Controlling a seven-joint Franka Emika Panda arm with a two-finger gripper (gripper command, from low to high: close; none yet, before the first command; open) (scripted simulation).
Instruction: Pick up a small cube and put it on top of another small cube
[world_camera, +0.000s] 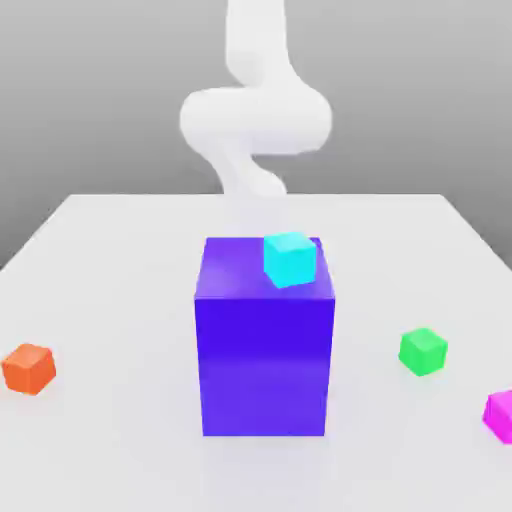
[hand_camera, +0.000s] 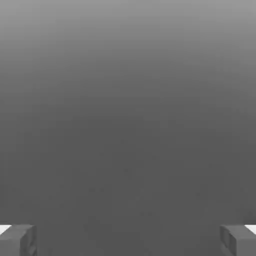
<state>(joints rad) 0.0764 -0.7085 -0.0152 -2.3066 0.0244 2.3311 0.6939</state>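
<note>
A small cyan cube (world_camera: 290, 259) rests on the top face of a large blue block (world_camera: 265, 340), nearer its front edge and towards the exterior view's right. Three more small cubes lie on the white table (world_camera: 120, 260): an orange cube (world_camera: 28, 368) at the exterior view's left, a green cube (world_camera: 423, 351) at its right, and a magenta cube (world_camera: 501, 415) cut by the right border. The white arm (world_camera: 255, 115) curls above the table behind the blue block. In the hand view my gripper (hand_camera: 128, 240) is open, its two grey fingertips (hand_camera: 17, 239) far apart with only grey background between them.
The blue block stands tall in the middle of the table, between the arm and the front edge. The table's far edge runs just behind the arm's lower part.
</note>
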